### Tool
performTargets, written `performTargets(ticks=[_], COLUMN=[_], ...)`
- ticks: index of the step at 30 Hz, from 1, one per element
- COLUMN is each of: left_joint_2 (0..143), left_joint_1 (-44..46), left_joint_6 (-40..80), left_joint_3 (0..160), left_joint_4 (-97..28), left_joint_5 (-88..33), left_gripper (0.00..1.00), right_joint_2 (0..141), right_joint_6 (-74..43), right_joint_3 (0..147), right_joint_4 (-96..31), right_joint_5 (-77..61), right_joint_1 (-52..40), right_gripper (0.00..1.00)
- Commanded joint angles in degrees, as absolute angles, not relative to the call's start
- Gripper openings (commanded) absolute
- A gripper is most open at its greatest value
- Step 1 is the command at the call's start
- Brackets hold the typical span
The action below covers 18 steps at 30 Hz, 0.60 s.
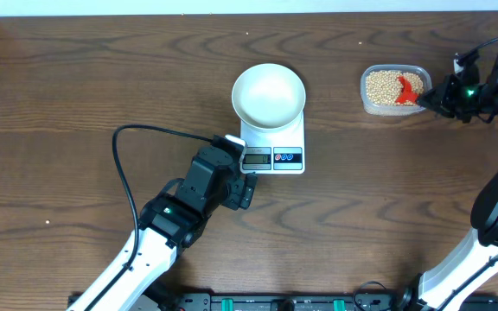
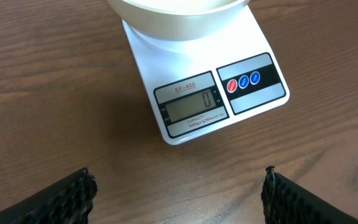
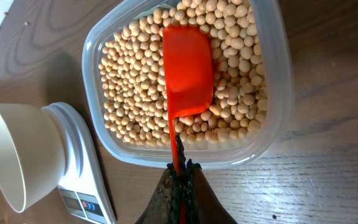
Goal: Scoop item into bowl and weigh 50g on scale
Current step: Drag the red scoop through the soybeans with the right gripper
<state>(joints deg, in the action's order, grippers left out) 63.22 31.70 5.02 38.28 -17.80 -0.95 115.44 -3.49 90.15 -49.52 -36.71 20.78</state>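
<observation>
The white bowl (image 1: 269, 95) stands empty on the white scale (image 1: 273, 147); the display (image 2: 191, 106) reads 0. Pale-tan beans (image 1: 386, 86) fill a clear plastic tub (image 1: 394, 109) at the right. My right gripper (image 3: 180, 169) is shut on the handle of a red scoop (image 3: 187, 68), whose head lies on the beans (image 3: 129, 81) in the tub; the scoop also shows in the overhead view (image 1: 409, 90). My left gripper (image 2: 178, 193) is open and empty over bare table just in front of the scale; it shows in the overhead view (image 1: 242, 186) too.
A black cable (image 1: 132, 173) loops across the table left of the left arm. The bowl (image 3: 8, 155) and scale (image 3: 79, 168) show at the lower left of the right wrist view. The tabletop is dark wood.
</observation>
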Motion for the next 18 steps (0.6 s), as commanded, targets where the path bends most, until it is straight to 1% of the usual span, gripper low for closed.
performTargets(ticks=[1, 5, 11, 15, 18], left_joint_2=[63.33, 63.33, 63.33, 63.33, 63.33], left_joint_1=[31.57, 31.57, 31.57, 31.57, 31.57], left_joint_6=[4.54, 4.54, 4.54, 4.54, 4.54], left_joint_3=[38.37, 38.37, 38.37, 38.37, 38.37], left_joint_4=[-17.91, -17.91, -17.91, -17.91, -17.91], left_joint_5=[-0.62, -0.64, -0.64, -0.64, -0.64], left_gripper=[0.88, 0.88, 0.88, 0.88, 0.88], right_joint_2=[118.43, 118.52, 118.52, 118.52, 118.52], right_joint_6=[-4.25, -4.27, -3.95, -2.76, -2.7], right_joint_3=[90.3, 90.3, 90.3, 90.3, 90.3], right_joint_4=[-49.32, -48.66, -48.75, -49.06, -49.17], right_joint_5=[-37.87, -38.7, -44.88, -50.26, -50.74], right_joint_1=[19.55, 19.42, 19.7, 21.06, 22.33], right_gripper=[0.01, 0.01, 0.01, 0.01, 0.01])
